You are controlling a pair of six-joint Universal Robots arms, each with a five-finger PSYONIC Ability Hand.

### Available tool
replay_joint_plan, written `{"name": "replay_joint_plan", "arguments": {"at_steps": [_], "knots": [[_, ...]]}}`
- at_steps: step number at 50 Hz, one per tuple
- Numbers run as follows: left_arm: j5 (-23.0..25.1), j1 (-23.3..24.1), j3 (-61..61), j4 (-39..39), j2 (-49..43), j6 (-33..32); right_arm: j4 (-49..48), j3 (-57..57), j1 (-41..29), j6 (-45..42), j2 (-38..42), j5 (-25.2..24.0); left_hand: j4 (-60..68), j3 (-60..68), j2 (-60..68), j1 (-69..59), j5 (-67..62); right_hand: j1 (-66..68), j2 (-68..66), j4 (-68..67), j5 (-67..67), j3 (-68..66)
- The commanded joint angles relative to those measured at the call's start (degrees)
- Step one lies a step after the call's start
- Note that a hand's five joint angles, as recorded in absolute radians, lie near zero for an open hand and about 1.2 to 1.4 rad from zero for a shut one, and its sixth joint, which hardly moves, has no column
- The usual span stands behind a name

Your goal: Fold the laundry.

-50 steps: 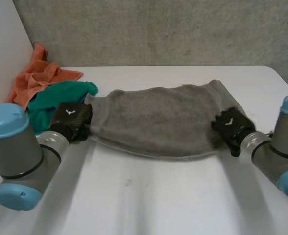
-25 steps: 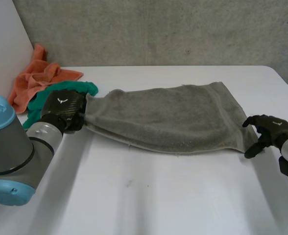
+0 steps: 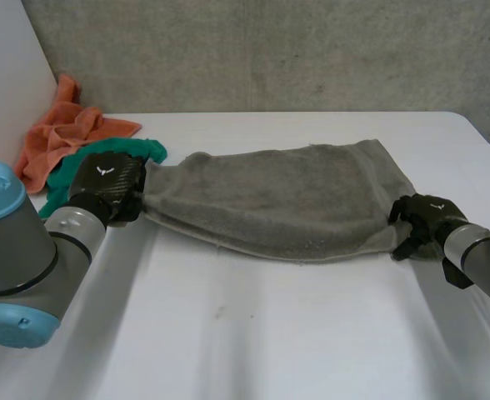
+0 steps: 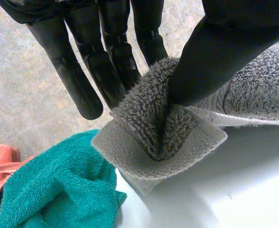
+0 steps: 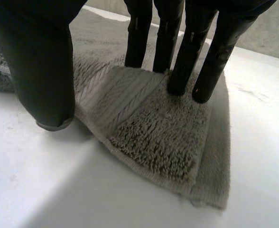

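Left fingers (image 4: pixel 82 71): straight, with the thumb (image 4: pixel 220 52) clamping a bunched end of the grey towel (image 3: pixel 270 204) against them. The left hand (image 3: pixel 107 187) therefore has a firm pinch on the towel's left end.

Right fingers (image 5: pixel 183 66): straight, with the tips pressing down on the towel's right corner. The thumb (image 5: pixel 44 71) stands apart, just off the towel's edge, and nothing is pinched. The right hand (image 3: pixel 424 218) only rests on the cloth.

The towel lies stretched across the tabletop (image 3: pixel 270 333) between the two hands.

Progress, as judged: the towel is still being spread out flat, and no fold is made yet. A green cloth (image 3: pixel 124 152) and an orange cloth (image 3: pixel 66 133) lie crumpled beyond the left hand, not yet folded. The task is in its early part.

Views compared: the head view gives the towel's whole span and both hands' positions, but hides the contact at the fingers. The left wrist view settles the pinch. The right wrist view shows the cloth at the corner and the free thumb.
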State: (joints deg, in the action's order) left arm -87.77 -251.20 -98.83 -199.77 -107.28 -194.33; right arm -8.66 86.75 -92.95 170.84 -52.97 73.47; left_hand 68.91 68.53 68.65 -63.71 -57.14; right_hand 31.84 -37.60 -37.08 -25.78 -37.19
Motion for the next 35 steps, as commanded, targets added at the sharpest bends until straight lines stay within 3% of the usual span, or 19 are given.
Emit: {"name": "replay_joint_plan", "arguments": {"at_steps": [1, 3, 10, 13, 18, 22, 25, 30, 35], "knots": [[-0.04, 0.0, 0.04, 0.09, -0.03, 0.0, 0.05, -2.9, -0.57, 0.02, 1.72, 0.88, 11.09, 11.47, 11.35, -16.29, -12.86, 37.38, -31.61, -32.14, -33.44, -32.03], [-0.12, 0.0, -0.04, 0.17, -0.03, -0.09, 0.48, -3.87, -0.48, -0.24, 1.73, 2.02, 11.09, 11.47, 11.35, -16.29, -12.86, 48.12, -42.36, -42.88, -44.18, -42.77], [-0.12, -0.08, -0.4, 5.0, 0.67, -0.61, 1.89, -3.43, 0.13, -3.84, -3.8, 2.12, 11.09, 11.47, 11.35, -16.29, -12.86, 48.16, -42.4, -42.92, -44.22, -42.81], [-0.12, -0.26, -0.75, 11.14, 2.25, -1.05, 7.5, -1.86, 0.13, -11.82, -9.34, 0.54, 11.09, 11.47, 11.35, -16.29, -12.86, 48.16, -42.4, -42.92, -44.22, -42.81], [0.05, -0.26, -1.1, 22.04, 4.1, -2.81, 23.29, 0.43, 0.74, -32.19, -14.79, -0.43, 11.09, 11.47, 11.35, -16.29, -12.86, 48.16, -42.4, -42.92, -44.22, -42.81], [-0.04, 0.26, -3.37, 30.65, 4.8, -8.5, 36.39, 3.76, 4.51, -45.02, -15.94, 0.97, 11.09, 11.47, 11.35, -16.29, -12.86, 48.16, -42.4, -42.92, -44.22, -42.81], [-0.39, 0.79, -6.18, 34.43, 5.07, -12.72, 42.74, 6.31, 6.8, -49.88, -18.91, 1.07, 11.09, 11.47, 11.35, -16.29, -12.86, 48.16, -42.4, -42.92, -44.22, -42.81], [-0.74, 2.99, -8.57, 37.53, 5.68, -16.61, 43.2, 8.87, 7.78, -51.48, -22.62, 1.07, 11.09, 11.47, 11.35, -16.29, -12.86, 48.16, -42.4, -42.92, -44.22, -42.81], [-0.48, 3.61, -5.5, 34.9, 5.33, -16.96, 41.19, 8.26, 7.17, -50.43, -22.71, -0.78, 11.09, 11.47, 11.35, -16.29, -12.86, 48.16, -42.4, -42.92, -44.22, -42.81]]}}
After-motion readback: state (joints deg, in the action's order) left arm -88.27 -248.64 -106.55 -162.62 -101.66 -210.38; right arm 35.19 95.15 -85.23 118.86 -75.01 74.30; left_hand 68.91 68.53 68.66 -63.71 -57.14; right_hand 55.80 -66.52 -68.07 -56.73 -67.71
